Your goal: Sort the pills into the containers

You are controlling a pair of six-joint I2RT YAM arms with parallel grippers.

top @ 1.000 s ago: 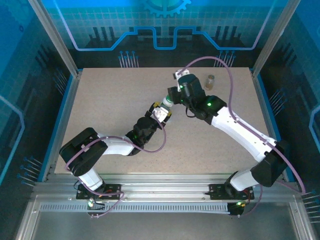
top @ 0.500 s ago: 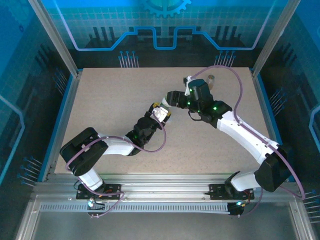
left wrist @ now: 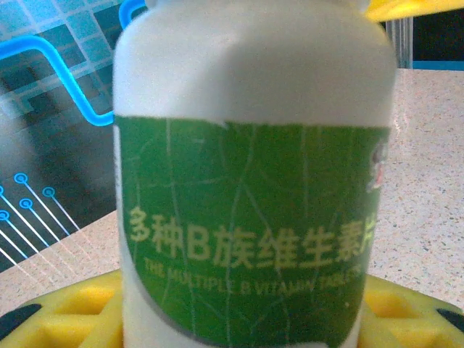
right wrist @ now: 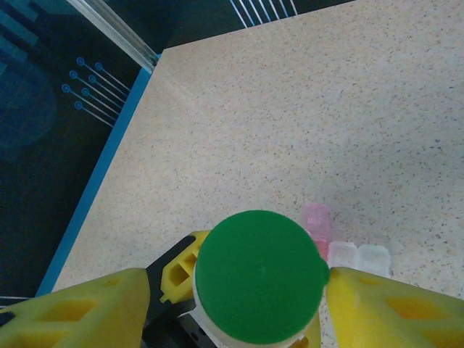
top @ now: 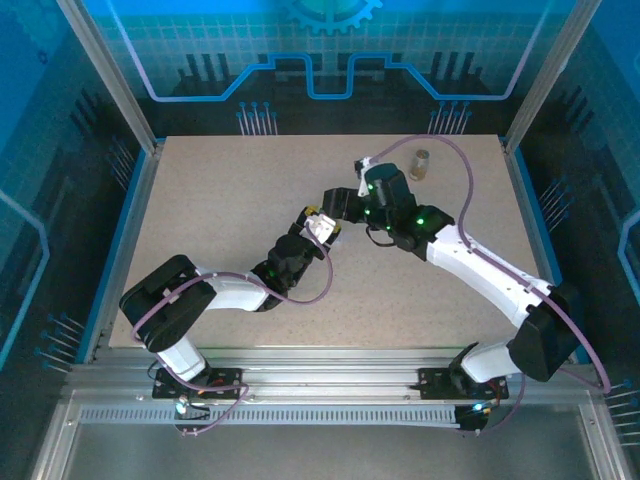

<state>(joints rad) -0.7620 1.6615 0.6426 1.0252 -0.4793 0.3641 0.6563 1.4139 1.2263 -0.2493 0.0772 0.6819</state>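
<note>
The left gripper (top: 319, 228) pinches the bottle (left wrist: 250, 181) upright at mid-table, its cap (right wrist: 259, 275) sitting between the spread fingers of the right gripper (right wrist: 235, 293) — the arm placed to twist it.

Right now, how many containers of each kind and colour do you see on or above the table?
White bottle with green cap: 1
Brownish vial: 1
Small pink cell: 1
Small whitish cells: 2
Total: 5
</note>
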